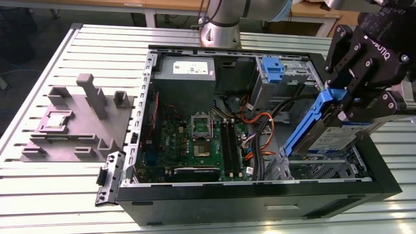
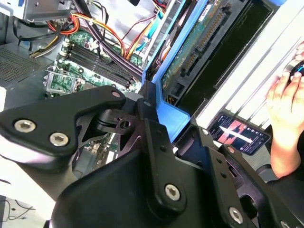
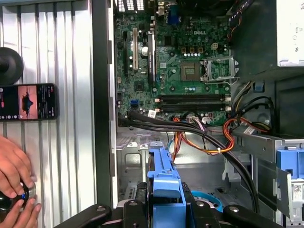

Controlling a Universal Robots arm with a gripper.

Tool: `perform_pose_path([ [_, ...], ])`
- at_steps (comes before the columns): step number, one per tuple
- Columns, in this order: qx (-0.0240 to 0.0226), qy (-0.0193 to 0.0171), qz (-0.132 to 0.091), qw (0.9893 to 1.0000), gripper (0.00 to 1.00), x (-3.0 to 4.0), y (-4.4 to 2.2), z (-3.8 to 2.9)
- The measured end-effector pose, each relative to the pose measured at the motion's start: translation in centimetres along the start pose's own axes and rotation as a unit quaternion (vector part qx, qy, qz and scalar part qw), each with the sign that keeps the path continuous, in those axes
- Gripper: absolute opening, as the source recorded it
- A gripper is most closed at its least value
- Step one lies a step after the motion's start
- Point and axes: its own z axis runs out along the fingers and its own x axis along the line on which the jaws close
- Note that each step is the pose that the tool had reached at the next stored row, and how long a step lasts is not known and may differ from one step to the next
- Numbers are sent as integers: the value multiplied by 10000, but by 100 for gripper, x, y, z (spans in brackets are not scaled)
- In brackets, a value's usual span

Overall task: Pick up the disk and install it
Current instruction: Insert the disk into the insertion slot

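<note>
While its matte black jaws clamp the blue plastic frame, the black metal gripper (image 1: 354, 101) holds the flat rectangular silver-metal disk (image 1: 330, 139) tilted above the open black computer case (image 1: 260, 197).

bg | tbl (image 1: 58, 195): slatted silver metal | rear: wood desks (image 1: 162, 5), white legs | light: even, no hard shadows
</note>
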Motion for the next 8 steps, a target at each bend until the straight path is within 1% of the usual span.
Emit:
perform_pose_path([
  [8, 0, -1, 1, 10000, 37, 12, -6, 83],
])
